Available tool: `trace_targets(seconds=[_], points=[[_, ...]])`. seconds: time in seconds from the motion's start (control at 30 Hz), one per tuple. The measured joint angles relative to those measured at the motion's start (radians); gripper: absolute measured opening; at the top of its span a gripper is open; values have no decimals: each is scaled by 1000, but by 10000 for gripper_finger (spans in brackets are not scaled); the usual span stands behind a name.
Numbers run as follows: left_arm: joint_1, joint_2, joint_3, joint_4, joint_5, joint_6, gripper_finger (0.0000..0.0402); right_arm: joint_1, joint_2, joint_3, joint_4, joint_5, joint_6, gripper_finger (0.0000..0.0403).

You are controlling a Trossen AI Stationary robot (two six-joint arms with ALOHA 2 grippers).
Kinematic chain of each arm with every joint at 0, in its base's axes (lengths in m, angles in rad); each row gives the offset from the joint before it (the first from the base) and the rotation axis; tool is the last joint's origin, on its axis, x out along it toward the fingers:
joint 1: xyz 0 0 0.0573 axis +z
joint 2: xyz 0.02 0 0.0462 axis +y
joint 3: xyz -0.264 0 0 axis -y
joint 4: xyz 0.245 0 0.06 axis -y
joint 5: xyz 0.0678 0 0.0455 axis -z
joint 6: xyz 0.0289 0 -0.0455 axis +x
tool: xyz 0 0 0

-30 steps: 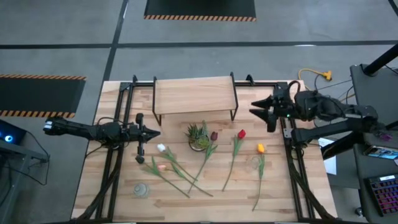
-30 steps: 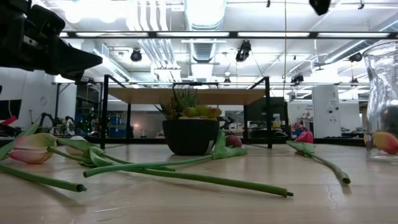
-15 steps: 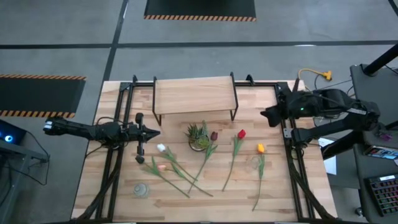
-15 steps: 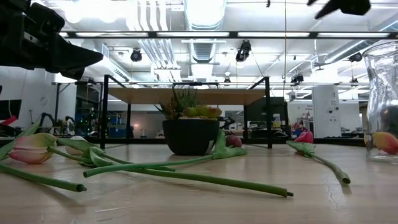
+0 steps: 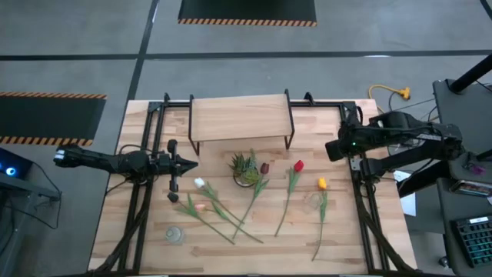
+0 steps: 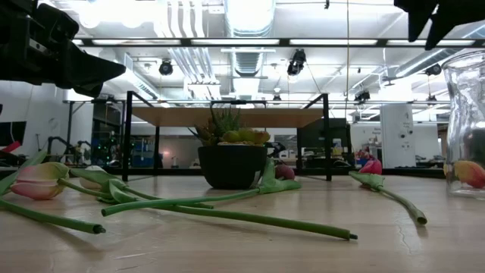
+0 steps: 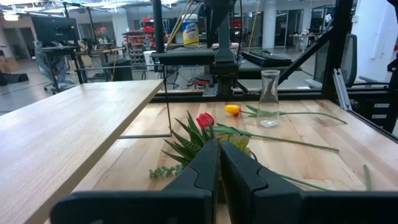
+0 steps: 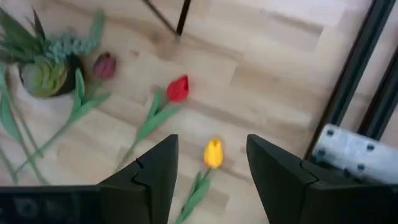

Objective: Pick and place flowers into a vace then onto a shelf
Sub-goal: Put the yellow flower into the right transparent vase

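Overhead and level views of the table (image 5: 338, 242) with both arms raised above it; the potted plant (image 5: 244, 170) serves as the landmark. The shelf (image 5: 240, 118) stands just behind the potted plant, toward the far edge, its board bare. The flowers lie flat on the table around the pot: a dark maroon tulip (image 5: 264, 168) just beside the pot on its right, its stem running toward the near edge; a red tulip (image 5: 298, 165) farther right; a yellow tulip (image 5: 322, 183) farther right again, its stem passing just beside a clear glass vase (image 5: 315, 201); a white tulip (image 5: 199, 183) and a pink tulip (image 5: 201, 207) to the left of the pot, their stems crossing toward the near edge. A second small glass vessel (image 5: 175, 235) stands well to the pot's near left, apart from all stems. The left hand (image 5: 184, 163) hangs to the left of the pot, clenched with fingers (image 7: 205, 165) pressed together and grasping nothing; its wrist view looks across the pot toward the red and yellow heads. The right hand (image 5: 332, 148) hovers well to the right of the pot, beyond the red tulip, released with fingers (image 8: 155, 165) spread apart and empty; the yellow head shows between them from above.
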Motion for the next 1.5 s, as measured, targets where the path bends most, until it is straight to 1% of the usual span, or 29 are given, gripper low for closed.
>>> trace_targets(seconds=[0.17, 0.27, 0.37, 0.5, 0.73, 0.97, 1.03, 1.17, 1.33, 1.5], points=[[0, 0, 0, 0, 0, 0, 0, 52, 2, 7, 1, -53, 49, 182], [0, 0, 0, 0, 0, 0, 0, 120, 1, 10, 4, -59, 107, 181], [0, 0, 0, 0, 0, 0, 0, 216, 11, 10, 11, -67, 196, 181], [0, 0, 0, -1, 0, 0, 0, 371, 48, 10, 43, -71, 324, 181], [0, 0, 0, -1, 0, 0, 0, 626, 144, 10, 61, -70, 579, 181], [0, 0, 0, -5, 0, 0, 0, 813, 252, 11, 76, -71, 812, 180], [0, 0, 0, -6, 0, 0, 0, 850, 289, 11, 78, -71, 860, 177], [0, 0, 0, -5, 0, 0, 0, 888, 363, 11, 79, -71, 894, 172], [0, 0, 0, -5, 0, 0, 0, 889, 454, 11, 84, -72, 895, 164], [0, 0, 0, -4, 0, 0, 0, 889, 517, 11, 92, -80, 893, 156]])
